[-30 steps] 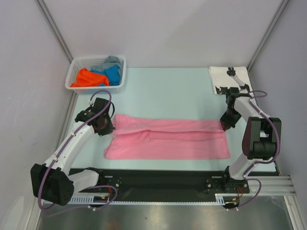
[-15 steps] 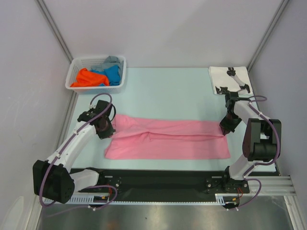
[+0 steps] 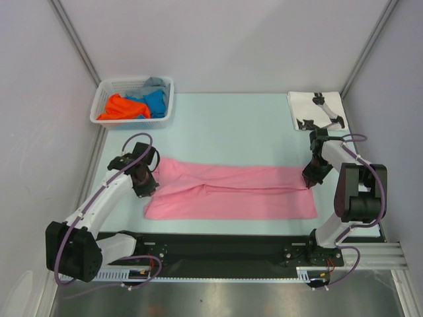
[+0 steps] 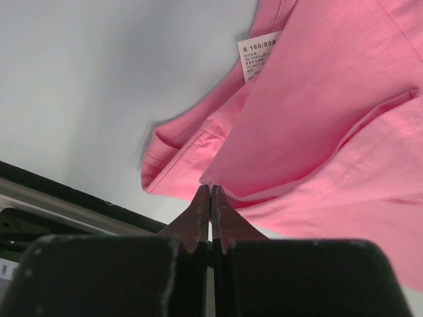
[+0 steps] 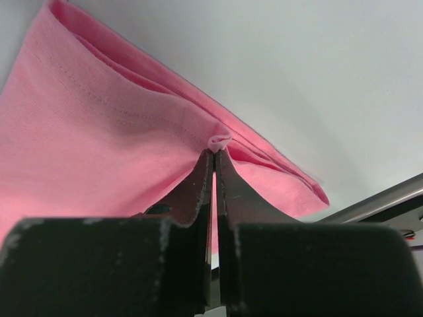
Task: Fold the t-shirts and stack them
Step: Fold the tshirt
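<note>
Count of shirts: five in view. One pink cloth t-shirt is on the table, one white t-shirt with black print lies at the far right corner, and an orange t-shirt, a blue t-shirt and a grey t-shirt are heaped together.
Count of other things: one white plastic lattice basket at the far left corner holds the three heaped shirts. There are two white-and-black robot arms.
Left gripper: pressed together, with its dark fingertips pinching a fold at the pink shirt's left end.
Right gripper: pressed together, nipping a small pucker of pink cloth at the shirt's right end.
Edges and room: the pink shirt's near edge runs close to the black rail along the front. A broad band of pale blue table lies beyond the shirt's far edge, between the basket and the white shirt. Grey walls close in at left, right and back.
Look of the pink shirt: it is a long, low strip stretched across the table between the two grippers. A crease runs lengthwise, and the far layer is folded over the near one. A white size label shows near the left end.
</note>
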Tool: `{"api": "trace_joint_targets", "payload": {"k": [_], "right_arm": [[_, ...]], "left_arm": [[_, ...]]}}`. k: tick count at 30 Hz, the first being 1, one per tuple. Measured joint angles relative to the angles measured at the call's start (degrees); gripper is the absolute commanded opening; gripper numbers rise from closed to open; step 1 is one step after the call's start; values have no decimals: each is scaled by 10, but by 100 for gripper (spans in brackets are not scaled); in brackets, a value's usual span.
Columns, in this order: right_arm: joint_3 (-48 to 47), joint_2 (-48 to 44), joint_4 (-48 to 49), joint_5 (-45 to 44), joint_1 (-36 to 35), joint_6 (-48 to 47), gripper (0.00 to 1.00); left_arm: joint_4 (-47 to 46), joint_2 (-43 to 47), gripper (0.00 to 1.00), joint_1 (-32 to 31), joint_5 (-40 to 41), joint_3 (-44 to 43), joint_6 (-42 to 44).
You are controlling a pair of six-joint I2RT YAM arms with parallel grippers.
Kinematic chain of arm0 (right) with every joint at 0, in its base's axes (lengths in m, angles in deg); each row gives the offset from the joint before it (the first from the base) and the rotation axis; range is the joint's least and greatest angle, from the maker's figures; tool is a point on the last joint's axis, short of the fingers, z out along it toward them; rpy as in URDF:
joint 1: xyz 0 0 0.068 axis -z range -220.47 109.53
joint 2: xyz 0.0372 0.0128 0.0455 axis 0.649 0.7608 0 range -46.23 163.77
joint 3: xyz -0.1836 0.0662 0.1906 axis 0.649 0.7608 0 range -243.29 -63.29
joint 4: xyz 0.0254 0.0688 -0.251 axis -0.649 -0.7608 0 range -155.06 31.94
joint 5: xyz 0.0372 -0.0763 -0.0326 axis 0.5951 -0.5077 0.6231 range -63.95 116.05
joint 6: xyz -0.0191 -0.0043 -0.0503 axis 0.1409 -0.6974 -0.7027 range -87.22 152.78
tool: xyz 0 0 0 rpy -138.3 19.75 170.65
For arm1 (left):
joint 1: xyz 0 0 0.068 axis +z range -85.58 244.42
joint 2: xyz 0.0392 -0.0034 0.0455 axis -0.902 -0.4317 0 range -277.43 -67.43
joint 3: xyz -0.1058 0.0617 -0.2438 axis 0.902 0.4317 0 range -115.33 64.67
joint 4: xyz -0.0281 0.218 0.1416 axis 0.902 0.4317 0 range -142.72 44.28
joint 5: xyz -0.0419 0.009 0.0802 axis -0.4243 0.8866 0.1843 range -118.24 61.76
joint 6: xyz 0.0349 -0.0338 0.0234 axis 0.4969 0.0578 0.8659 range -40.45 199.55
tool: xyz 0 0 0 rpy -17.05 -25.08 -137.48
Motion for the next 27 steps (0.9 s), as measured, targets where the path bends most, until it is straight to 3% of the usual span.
{"api": "trace_joint_targets", "payload": {"k": [11,27], "right_arm": [[0,0,1,-2,0,0,0],[0,0,8,-2,0,0,1]], "left_arm": [[17,47,0,0,-28,37,-32],[14,49,1,0,-34,67,-47]]}}
